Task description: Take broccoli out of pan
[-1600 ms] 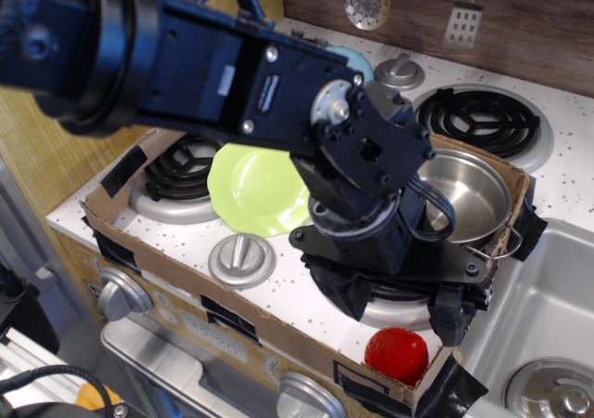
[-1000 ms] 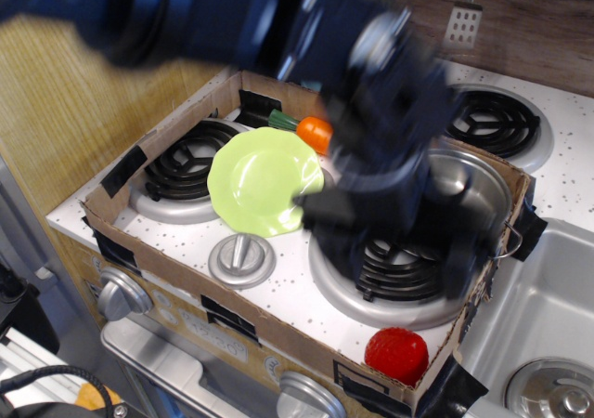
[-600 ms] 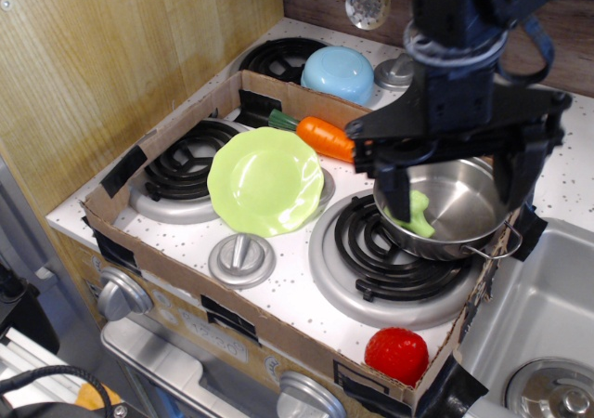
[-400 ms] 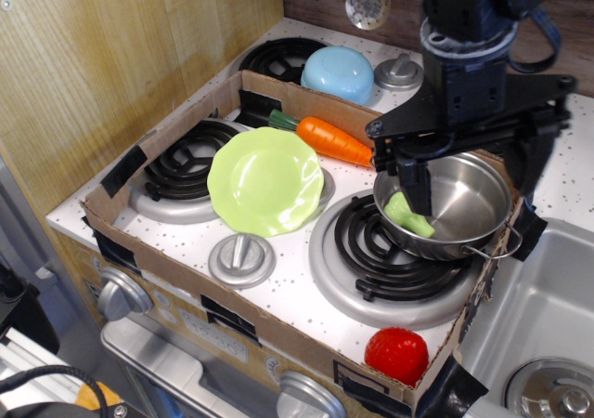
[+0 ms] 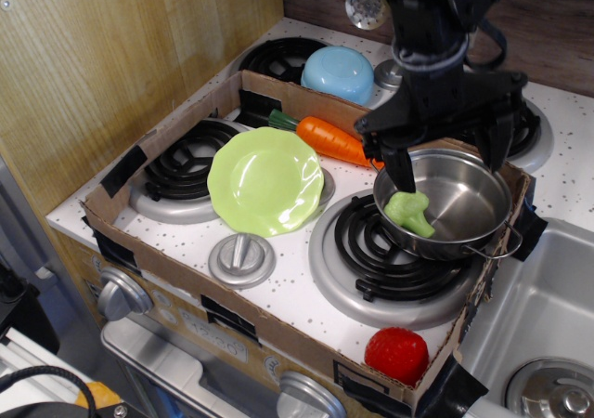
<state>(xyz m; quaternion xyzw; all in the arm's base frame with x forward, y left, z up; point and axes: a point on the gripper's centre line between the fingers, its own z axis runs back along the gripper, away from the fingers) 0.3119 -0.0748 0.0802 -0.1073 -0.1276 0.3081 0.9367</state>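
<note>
The broccoli is a small light-green floret lying inside the pan, near its left wall. The pan is a shiny steel pot with a wire loop handle, resting on the front right burner. My gripper hangs above the pan with its two black fingers spread wide. The left finger is just above the broccoli, and the right finger is over the pan's far right rim. It holds nothing.
A lime-green plate lies left of the pan. An orange carrot lies behind it, a light-blue bowl further back. A red strawberry-like toy sits at the front. A cardboard wall rings the stove. A sink is at right.
My arm has swung from low over the front burner up and back to above the pan, uncovering the broccoli. The gripper has shifted slightly left and back since the last frames.
</note>
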